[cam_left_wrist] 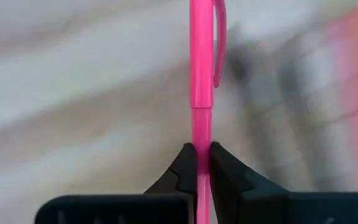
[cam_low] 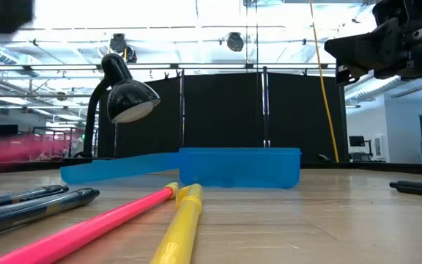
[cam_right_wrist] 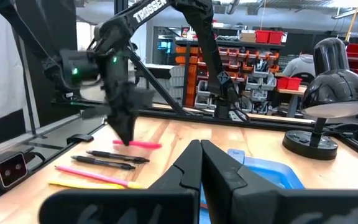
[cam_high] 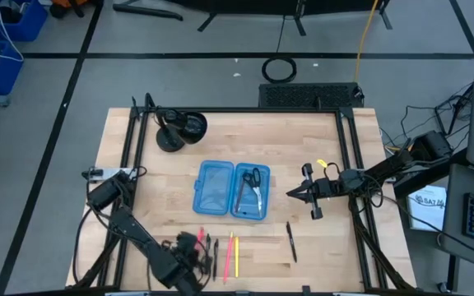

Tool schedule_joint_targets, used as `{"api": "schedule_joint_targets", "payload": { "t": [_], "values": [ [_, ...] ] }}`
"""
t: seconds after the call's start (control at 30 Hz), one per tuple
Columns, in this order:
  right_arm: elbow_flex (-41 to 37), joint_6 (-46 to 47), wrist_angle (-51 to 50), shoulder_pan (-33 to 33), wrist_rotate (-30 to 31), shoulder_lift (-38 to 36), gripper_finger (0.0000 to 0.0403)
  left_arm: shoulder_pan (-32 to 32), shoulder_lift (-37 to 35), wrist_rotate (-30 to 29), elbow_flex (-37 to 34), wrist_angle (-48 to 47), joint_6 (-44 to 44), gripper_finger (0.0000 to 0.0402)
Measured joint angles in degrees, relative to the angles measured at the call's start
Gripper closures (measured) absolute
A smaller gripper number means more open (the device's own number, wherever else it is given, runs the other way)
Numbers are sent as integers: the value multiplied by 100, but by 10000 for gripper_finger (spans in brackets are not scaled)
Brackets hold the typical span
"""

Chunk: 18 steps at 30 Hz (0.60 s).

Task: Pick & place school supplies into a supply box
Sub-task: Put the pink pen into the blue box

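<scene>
Landmark: the supply box point(cam_high: 231, 190), lying open on the tabletop point(cam_high: 319, 238) with both halves flat.

Left end effector point(cam_left_wrist: 202, 163): closed on a pink pen point(cam_left_wrist: 201, 74), the fingers pinching its barrel below the clip. In the right wrist view the pen is clear of the tabletop and roughly level under the left end effector, above the other pens. It is positioned near the tabletop's front edge, on the left-arm side of the box.

Right end effector point(cam_right_wrist: 200, 163): fingers fully closed, nothing between them, raised above the tabletop just beside the box on the right-arm side.

Scissors point(cam_high: 253, 185) lie inside the box half nearer the right arm. Another pink pen point(cam_low: 86, 229) and a yellow pen point(cam_low: 180, 227) lie in front of the box; a black pen point(cam_high: 291, 242) lies apart, toward the right arm's side. A black desk lamp point(cam_high: 178, 129) stands behind the box.
</scene>
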Motion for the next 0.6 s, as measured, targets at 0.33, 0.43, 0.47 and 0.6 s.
{"api": "schedule_joint_targets", "payload": {
  "t": [0.33, 0.43, 0.47, 0.6],
  "values": [
    [1, 8, 33, 4, -3, -2, 403, 450, -1036, -1317, 48, 261, 1284, 382],
    [0, 31, 22, 14, -5, 0, 403, 868, -1238, -1264, 49, 676, 2083, 369],
    [0, 87, 21, 17, -5, -2, 403, 1051, -1291, -1244, 49, 841, 2433, 364],
    [0, 201, -35, 15, -4, -1, 403, 1856, -1332, -802, 54, 1256, 3190, 372]
  ]
}}
